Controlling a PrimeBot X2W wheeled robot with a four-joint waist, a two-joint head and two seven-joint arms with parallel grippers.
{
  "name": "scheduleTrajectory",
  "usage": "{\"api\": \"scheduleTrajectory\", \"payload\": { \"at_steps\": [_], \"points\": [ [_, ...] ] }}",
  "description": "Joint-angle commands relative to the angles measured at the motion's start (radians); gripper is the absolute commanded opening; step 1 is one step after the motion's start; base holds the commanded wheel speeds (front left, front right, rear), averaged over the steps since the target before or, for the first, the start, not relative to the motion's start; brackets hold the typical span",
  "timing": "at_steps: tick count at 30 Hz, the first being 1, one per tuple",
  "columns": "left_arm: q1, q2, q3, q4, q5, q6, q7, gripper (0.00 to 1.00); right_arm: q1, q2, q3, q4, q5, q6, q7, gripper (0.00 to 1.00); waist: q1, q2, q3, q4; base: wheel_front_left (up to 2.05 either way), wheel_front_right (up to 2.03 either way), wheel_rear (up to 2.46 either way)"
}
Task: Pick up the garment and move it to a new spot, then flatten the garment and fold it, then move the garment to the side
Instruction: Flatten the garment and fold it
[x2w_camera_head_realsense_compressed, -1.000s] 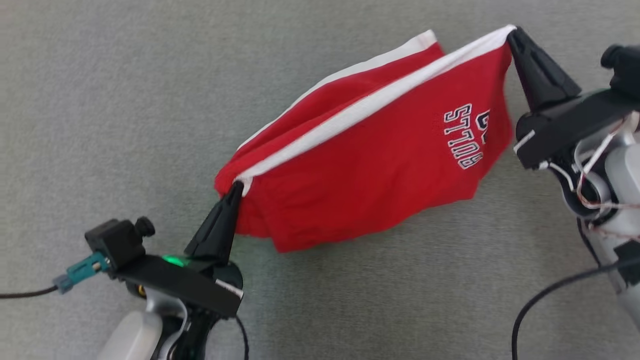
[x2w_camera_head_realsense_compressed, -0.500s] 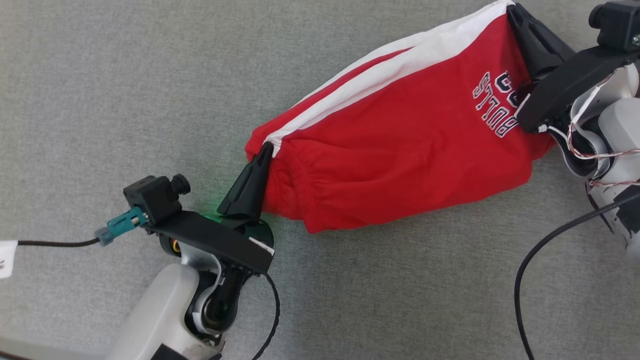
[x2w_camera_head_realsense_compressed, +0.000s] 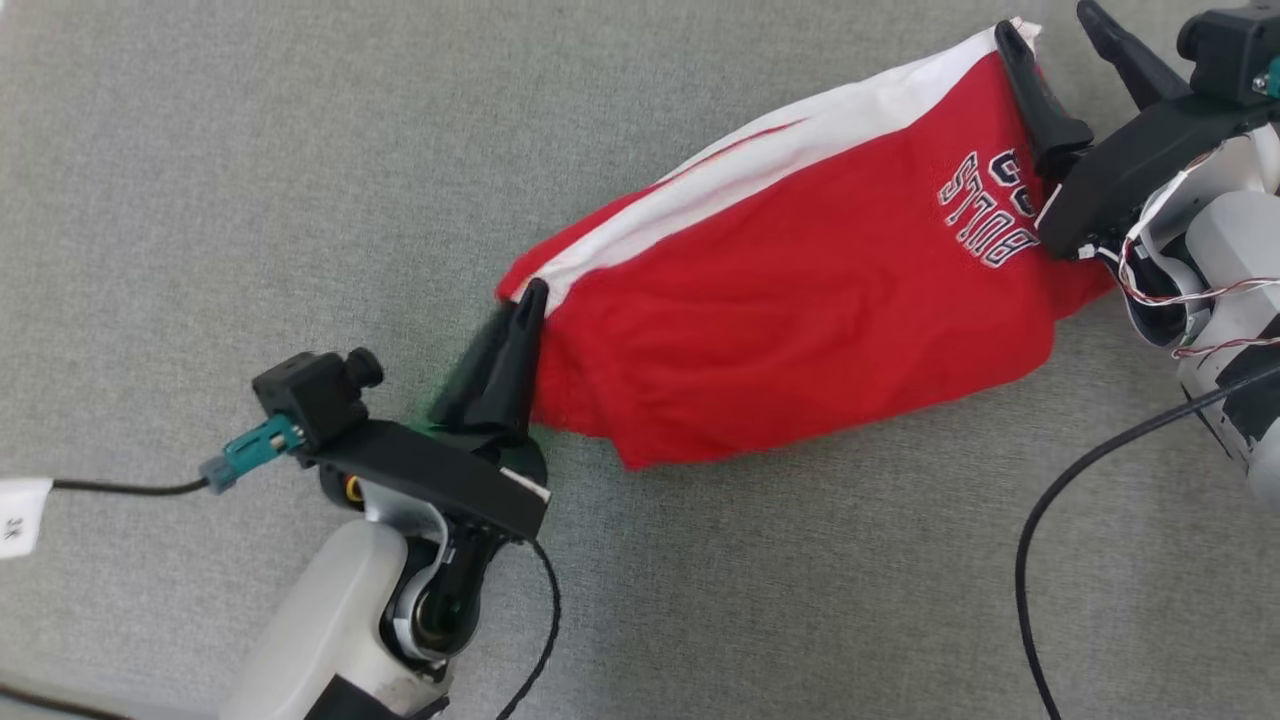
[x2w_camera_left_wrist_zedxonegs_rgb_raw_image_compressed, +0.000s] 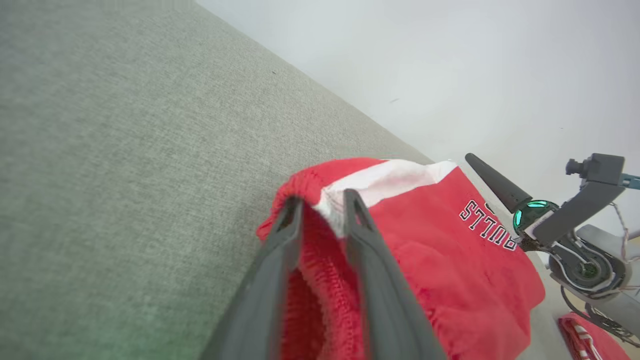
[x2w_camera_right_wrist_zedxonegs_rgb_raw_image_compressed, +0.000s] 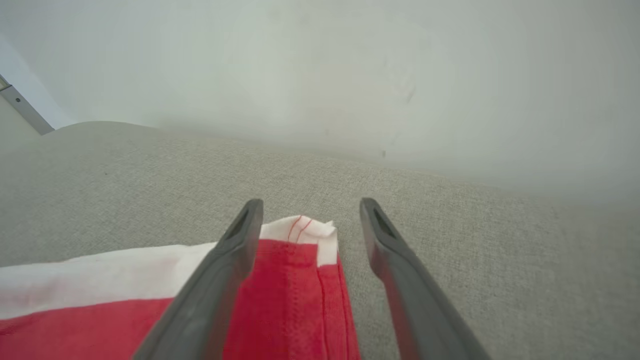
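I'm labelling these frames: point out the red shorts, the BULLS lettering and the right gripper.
red shorts (x2w_camera_head_realsense_compressed: 780, 340): head view, middle of the red front panel.
BULLS lettering (x2w_camera_head_realsense_compressed: 985, 220): head view, centre of the word.
right gripper (x2w_camera_right_wrist_zedxonegs_rgb_raw_image_compressed: 310, 220): right wrist view, midway between its open fingers.

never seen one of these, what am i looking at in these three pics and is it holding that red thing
It is a two-armed robot folding clothes. The big picture comes from a camera on its head, looking down at a grey fabric surface. The other two come from small cameras on each wrist, looking along that arm's two dark fingers.

The red thing is a pair of red shorts with a white stripe and "BULLS" lettering, lying on the surface.

The left gripper sits at the elastic waistband end with its fingers slightly parted and cloth between them; I cannot tell whether it grips.

The right gripper is at the other end with its fingers spread wide. The hem corner lies loose between them, so that end is not held.
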Motion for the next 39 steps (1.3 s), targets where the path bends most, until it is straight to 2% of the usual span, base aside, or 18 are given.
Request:
{"api": "scheduleTrajectory", "payload": {
  "at_steps": [1, 6, 9, 17, 23, 30, 39],
  "points": [
    [0.02, 0.013, 0.006, 0.001, 0.017, 0.008, -0.018, 1.0, 0.006, 0.008, 0.001, 0.002, 0.012, -0.001, -0.013, 1.0, 0.0, -0.0001, -0.016, -0.011, 0.0, 0.0, 0.0],
    [0.057, 0.037, 0.02, -0.024, 0.081, 0.06, -0.084, 1.0, 0.056, 0.017, -0.049, 0.006, 0.017, -0.001, -0.043, 1.0, 0.0, -0.0001, -0.054, -0.04, 0.0, 0.0, 0.0],
    [0.083, 0.048, 0.038, -0.055, 0.128, 0.104, -0.121, 1.0, 0.101, 0.021, -0.156, -0.046, -0.025, -0.001, -0.045, 1.0, 0.0, -0.0001, -0.075, -0.061, 0.0, 0.0, 0.0],
    [0.163, 0.081, 0.081, -0.124, 0.299, 0.202, -0.158, 1.0, 0.379, 0.069, -0.487, -0.275, -0.276, -0.001, -0.044, 1.0, 0.0, -0.0001, -0.133, -0.113, 0.0, 0.0, 0.0],
    [0.209, 0.094, 0.101, -0.132, 0.432, 0.239, -0.162, 1.0, 0.594, 0.142, -0.635, -0.429, -0.442, -0.001, -0.044, 1.0, 0.0, -0.0001, -0.172, -0.144, 0.0, 0.0, 0.0],
    [0.251, 0.116, 0.089, -0.093, 0.501, 0.258, -0.162, 1.0, 0.735, 0.196, -0.689, -0.508, -0.544, -0.001, -0.044, 1.0, 0.0, -0.0001, -0.196, -0.172, 0.0, 0.0, 0.0],
    [0.254, 0.122, 0.072, -0.076, 0.524, 0.28, -0.148, 1.0, 0.767, 0.206, -0.696, -0.516, -0.573, -0.001, -0.042, 1.0, 0.0, -0.0001, -0.198, -0.172, 0.0, 0.0, 0.0]
  ]
}}
